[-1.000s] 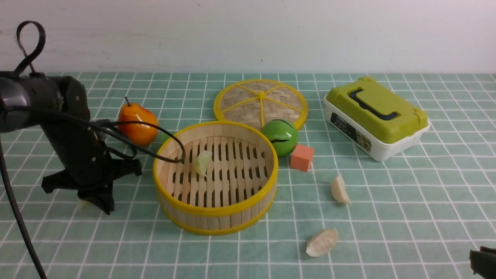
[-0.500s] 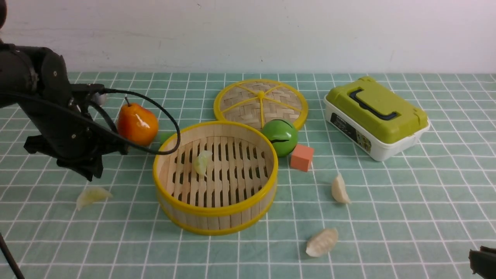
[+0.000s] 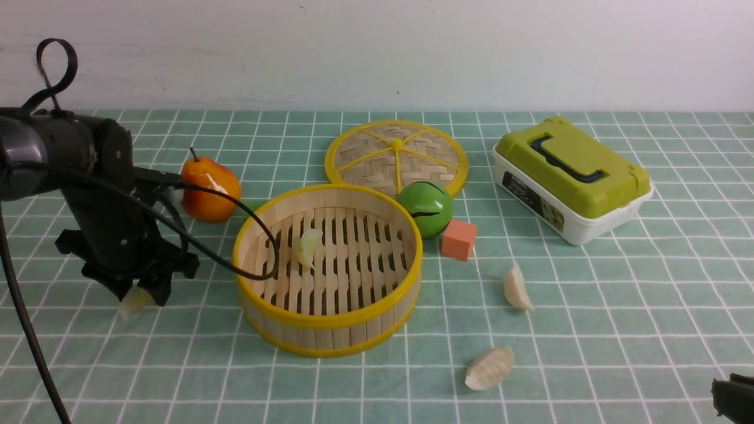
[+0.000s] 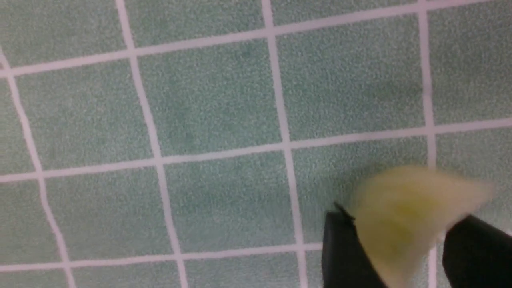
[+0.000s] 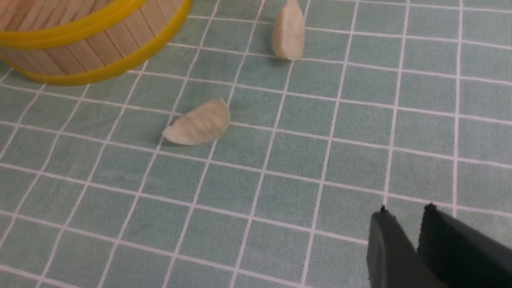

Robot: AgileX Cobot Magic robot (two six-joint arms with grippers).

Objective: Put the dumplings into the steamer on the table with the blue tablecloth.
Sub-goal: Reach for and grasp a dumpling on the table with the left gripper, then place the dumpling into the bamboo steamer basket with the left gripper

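— Dumplings [image 3: 517, 288] first: where did they lie against my tools?

— One yellowish dumpling [image 4: 404, 208] lay on the blue tablecloth [image 3: 618, 306] just left of the steamer [image 3: 330, 338], right between the fingers [image 4: 344, 256] of your left tool [image 3: 144, 294]. A second yellowish dumpling [image 3: 308, 246] sat on the steamer's slats. The nearer whiter dumpling [image 5: 198, 125] and the farther whiter dumpling [image 5: 288, 34] lay on the desk [image 3: 377, 388] to the steamer's right, both well apart from your right tool [image 5: 406, 212].

— And how wide did the tools stand?

— Your left tool was spread, low over the cloth, one finger on each side of that dumpling. The wrist view was blurred there, so I could not tell whether the fingers pressed it. Your right tool, at the desk's near right corner, showed only a narrow gap and carried nothing.
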